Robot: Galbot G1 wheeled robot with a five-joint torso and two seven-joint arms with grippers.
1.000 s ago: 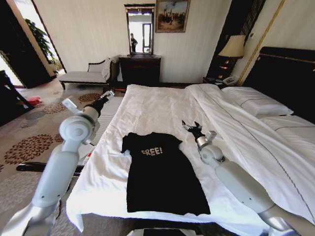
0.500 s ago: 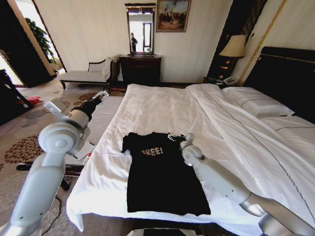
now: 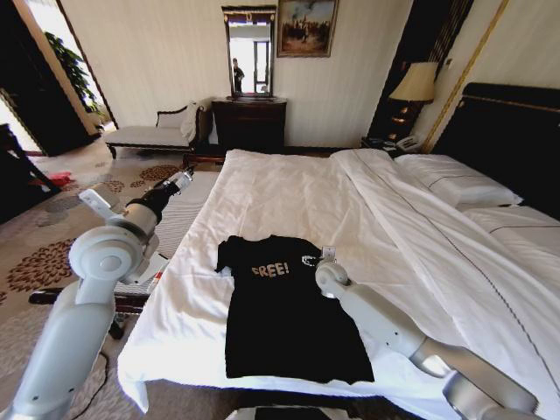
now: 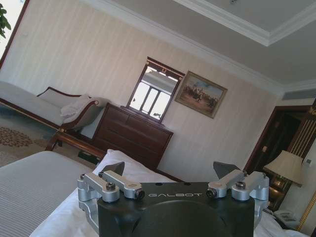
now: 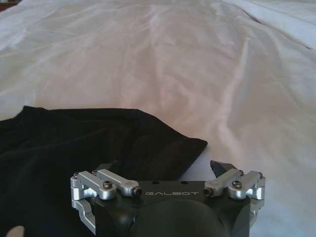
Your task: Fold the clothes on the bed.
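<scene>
The clothes, a black T-shirt (image 3: 284, 311) with tan "FREE!" lettering, lie flat on the near part of the bed (image 3: 280, 188). My right gripper (image 3: 311, 260) sits at the shirt's right sleeve. In the right wrist view, the right gripper (image 5: 165, 169) is open and low over the sleeve (image 5: 148, 138), with white sheet (image 5: 197, 74) beyond it. My left gripper (image 3: 182, 178) is raised off the bed's left side, away from the shirt. In the left wrist view, the left gripper (image 4: 169, 170) is open and empty, aimed at the far wall.
The white duvet (image 3: 437, 236) and pillows (image 3: 455, 184) cover the bed's right half, below a dark headboard (image 3: 516, 131). A pale bench (image 3: 179, 214) stands along the bed's left side. A chaise lounge (image 3: 149, 133), dresser (image 3: 249, 122) and lamp (image 3: 413, 83) line the far wall.
My right gripper has moved left across the sheet, from beside the shirt to its right sleeve. My left arm has dropped and shifted slightly left, with its gripper still raised.
</scene>
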